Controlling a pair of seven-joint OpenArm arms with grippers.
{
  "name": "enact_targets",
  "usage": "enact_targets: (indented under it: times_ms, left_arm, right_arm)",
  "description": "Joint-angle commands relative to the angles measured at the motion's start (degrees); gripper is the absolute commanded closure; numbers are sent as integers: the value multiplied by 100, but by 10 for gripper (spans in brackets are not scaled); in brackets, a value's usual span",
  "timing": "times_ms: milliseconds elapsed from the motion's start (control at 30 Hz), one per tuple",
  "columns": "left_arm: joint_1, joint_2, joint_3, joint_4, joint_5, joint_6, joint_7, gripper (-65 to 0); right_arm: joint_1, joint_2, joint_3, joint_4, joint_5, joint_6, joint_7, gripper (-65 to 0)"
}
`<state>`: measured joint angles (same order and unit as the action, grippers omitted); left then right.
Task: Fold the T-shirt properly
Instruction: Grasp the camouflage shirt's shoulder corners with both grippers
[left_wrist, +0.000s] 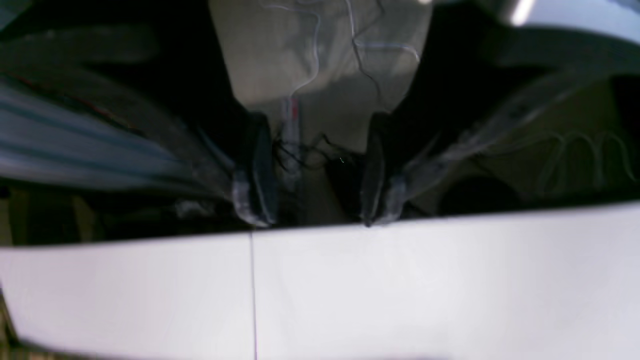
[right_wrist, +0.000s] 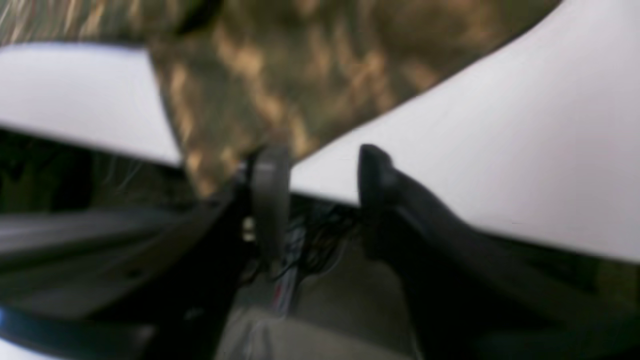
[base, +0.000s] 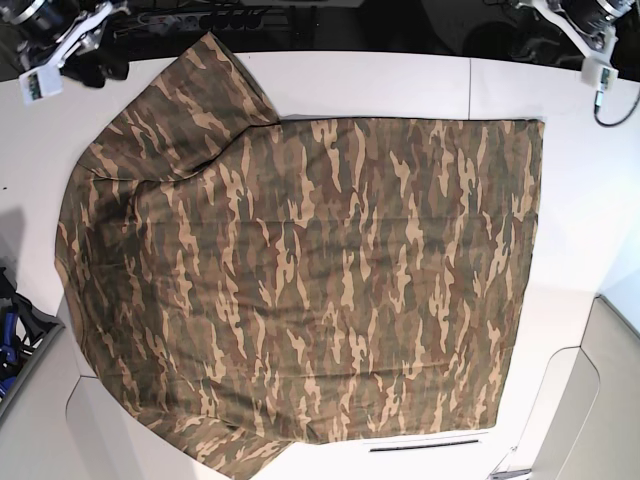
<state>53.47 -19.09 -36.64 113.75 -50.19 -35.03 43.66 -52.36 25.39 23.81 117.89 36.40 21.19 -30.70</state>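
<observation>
The camouflage T-shirt lies spread flat over most of the white table, with one sleeve reaching toward the far left corner. In the right wrist view my right gripper is open and holds nothing. It hovers at the table edge just beside the blurred sleeve cloth. My left gripper is open too and holds nothing. It sits just off the table edge, with no cloth near it. In the base view both arms are at the far corners, the right arm and the left arm.
A grey bin with blue items stands off the table's left edge. A cable hangs at the far right corner. The table's right side has a seam and a curved cut-out, and a dark slot lies near the front edge.
</observation>
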Motion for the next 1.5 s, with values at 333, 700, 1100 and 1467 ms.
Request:
enact_targets:
  times_ms: [333, 700, 1100, 1467]
  left_arm:
    - [-498, -393, -55, -17, 28, 9, -319, -383]
    - [-1593, -874, 52, -1248, -50, 7, -448, -383]
    - [-2688, -981, 949, -2778, 85, 7, -448, -383]
    - [-2855, -979, 1788, -3121, 118, 4, -444, -382]
  right_arm:
    - [822, 42, 85, -1051, 260, -118, 83, -386]
    - [1032, -17, -452, -1644, 413, 284, 31, -387]
    - [1473, -516, -708, -2041, 356, 286, 28, -386]
    - [1508, -765, -708, -2124, 649, 817, 26, -386]
